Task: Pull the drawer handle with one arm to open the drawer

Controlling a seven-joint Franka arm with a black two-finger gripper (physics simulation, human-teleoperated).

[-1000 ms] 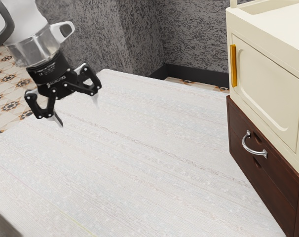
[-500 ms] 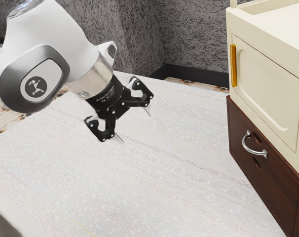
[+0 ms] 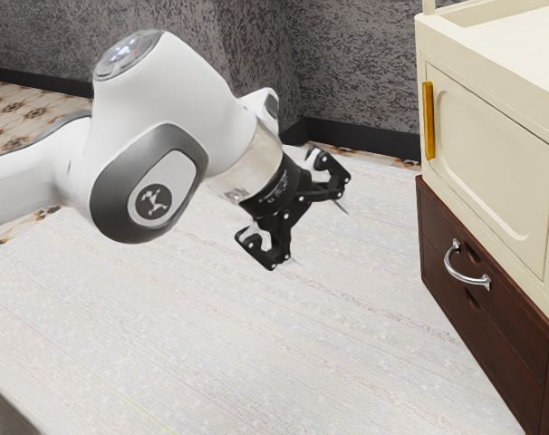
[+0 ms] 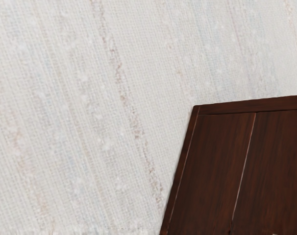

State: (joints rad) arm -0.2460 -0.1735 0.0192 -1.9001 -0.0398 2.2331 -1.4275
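Observation:
In the exterior view my gripper (image 3: 320,237) stands open above the pale table, its fingertips wide apart and nothing between them. To its right in that view is the dark brown drawer unit (image 3: 487,331), with a curved silver handle (image 3: 462,276) on its front. A gap separates my gripper from the handle. The drawer front looks flush with the unit. In the wrist view the brown unit (image 4: 212,161) appears with a thin seam across its face.
A cream cabinet (image 3: 496,163) with an orange upright handle (image 3: 428,120) sits on top of the brown unit. The pale striped table (image 3: 211,353) extends below my arm. A grey textured wall (image 3: 361,77) stands behind.
My arm has swung toward the exterior view's right, bringing the open gripper nearer the drawer unit, and the hand has tilted to face it more. The drawer and cabinet have not moved.

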